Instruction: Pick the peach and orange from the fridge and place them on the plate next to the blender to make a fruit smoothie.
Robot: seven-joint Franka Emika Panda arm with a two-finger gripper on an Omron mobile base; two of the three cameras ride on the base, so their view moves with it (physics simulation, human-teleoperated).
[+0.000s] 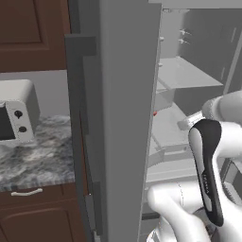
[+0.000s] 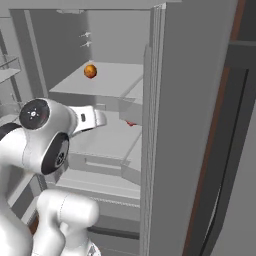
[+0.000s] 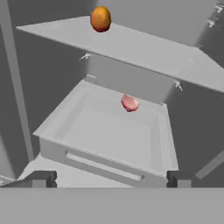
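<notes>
The fridge (image 2: 117, 35) stands open. The orange (image 2: 90, 71), a deep-orange ball, rests on its upper shelf (image 3: 144, 48) and appears at the top of the hand view (image 3: 100, 19). The peach (image 3: 129, 103), pinkish red, lies at the back of the pale tray (image 3: 65, 127) one level down; in the right base view only a red sliver of it (image 2: 131, 123) shows past the door edge, and likewise in the left base view (image 1: 154, 113). My gripper (image 3: 109, 180) is open and empty, in front of the tray and short of the peach. My hand (image 2: 95, 119) reaches into the fridge at tray height.
The wide grey fridge door (image 1: 123, 118) stands open between the arm and the marble counter (image 1: 42, 160), which carries a white toaster oven (image 1: 16, 118). Brown cabinets sit above and below. Door racks (image 2: 7, 70) hang at the left.
</notes>
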